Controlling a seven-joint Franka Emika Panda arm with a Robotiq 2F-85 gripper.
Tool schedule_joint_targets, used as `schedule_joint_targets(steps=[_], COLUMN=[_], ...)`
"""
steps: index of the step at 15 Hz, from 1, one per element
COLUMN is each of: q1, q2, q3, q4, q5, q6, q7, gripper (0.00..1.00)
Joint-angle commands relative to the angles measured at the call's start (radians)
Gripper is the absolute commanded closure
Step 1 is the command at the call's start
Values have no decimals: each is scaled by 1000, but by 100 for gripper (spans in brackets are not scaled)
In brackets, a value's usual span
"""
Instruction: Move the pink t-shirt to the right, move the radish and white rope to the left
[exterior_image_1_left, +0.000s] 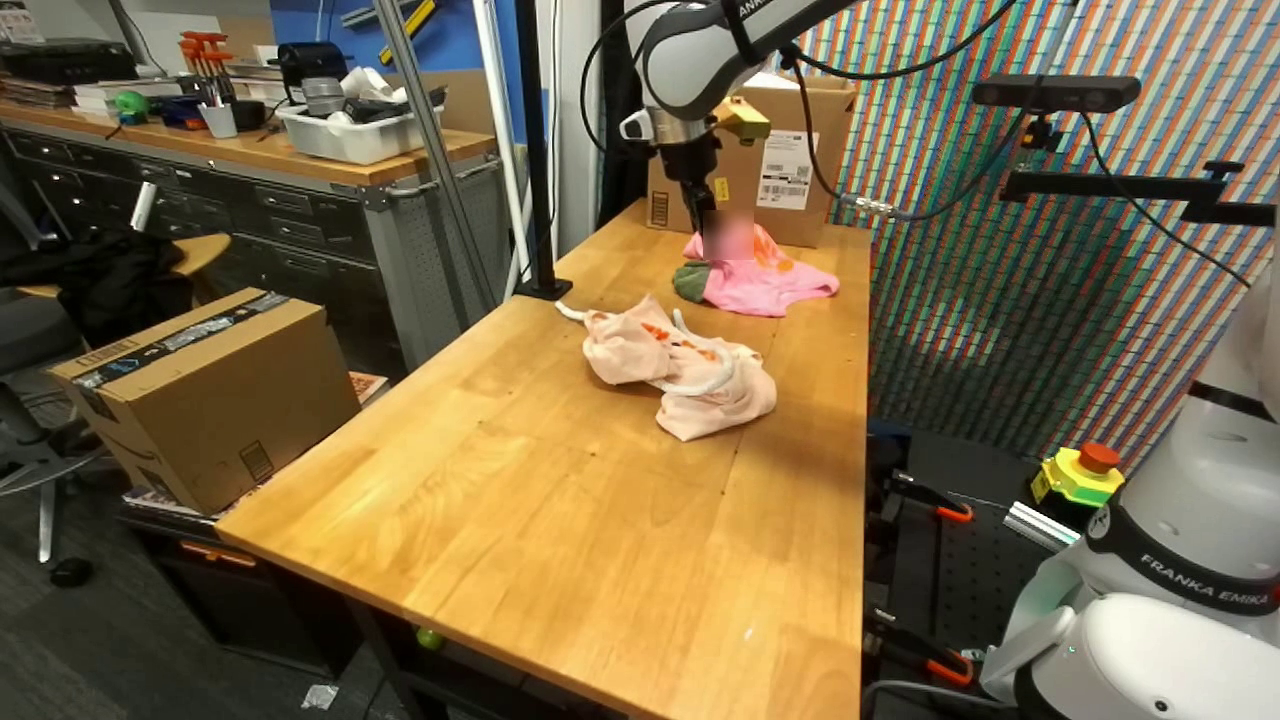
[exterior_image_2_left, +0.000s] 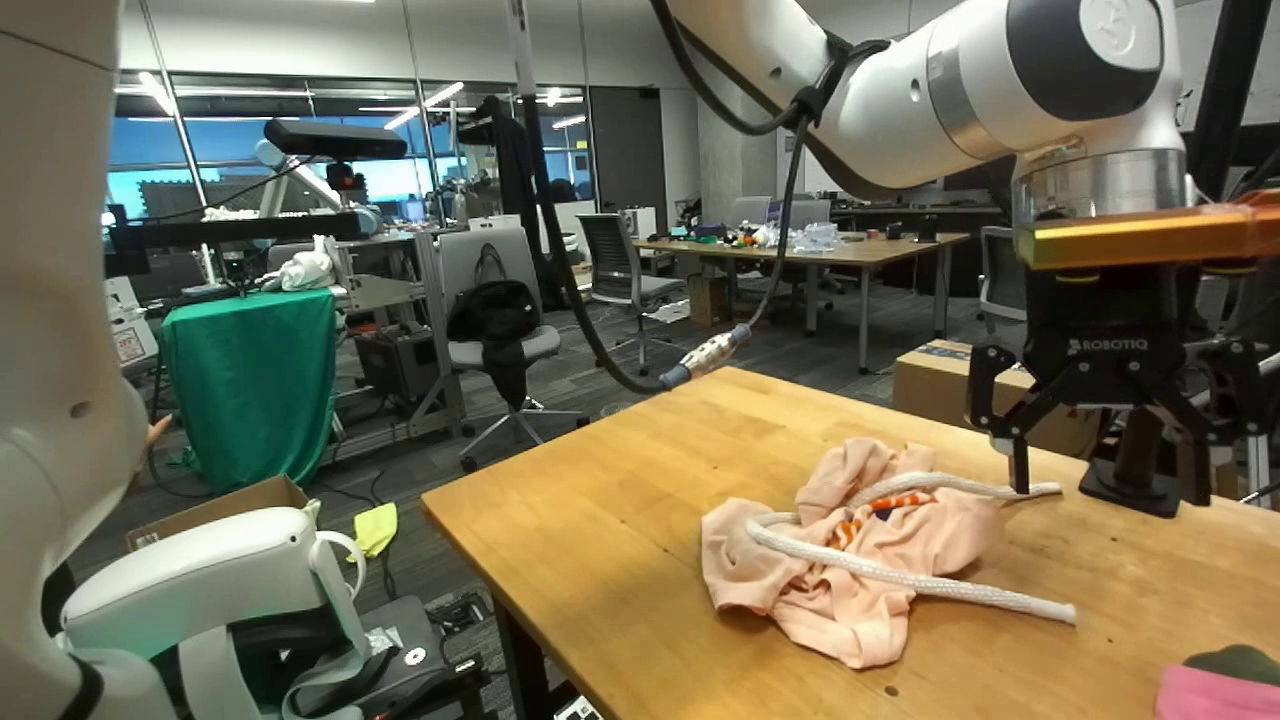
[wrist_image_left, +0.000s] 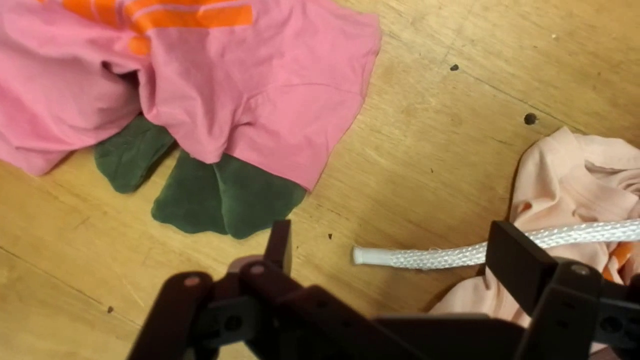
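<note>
Your black hand (wrist_image_left: 390, 247) is spread wide above the wooden desk (exterior_image_1_left: 540, 530); the dark-green-leaved radish (wrist_image_left: 250, 200) peeks from under the rose-pink cloth t-shirt (wrist_image_left: 200, 75); the white braided rope (exterior_image_2_left: 870, 568) curves across peach cloth (exterior_image_2_left: 860, 625).

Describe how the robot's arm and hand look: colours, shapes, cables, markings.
The arm is white and rounded, with dark grey panels and black cables; a black band reads FRANKA EMIKA. The hand is black, with two jointed fingers, white ROBOTIQ lettering and an orange-yellow bar above.

Pink shirt (wrist_image_left: 280, 75): rumpled, orange-printed | radish leaves (wrist_image_left: 197, 200): poking from under shirt | white rope (wrist_image_left: 440, 257): partly over peach cloth (wrist_image_left: 545, 175) | gripper (wrist_image_left: 392, 250): spread wide
</note>
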Motion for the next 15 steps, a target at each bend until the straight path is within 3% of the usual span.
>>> schedule_joint_targets(steps=[1, 9, 15], q1=[-36, -75, -84], q2=[30, 96, 138], q3=[9, 1, 2], q4=[24, 36, 38], q5=[61, 162, 158], q6=[15, 149, 228], q7=[-98, -46, -65], gripper=[0, 0, 0])
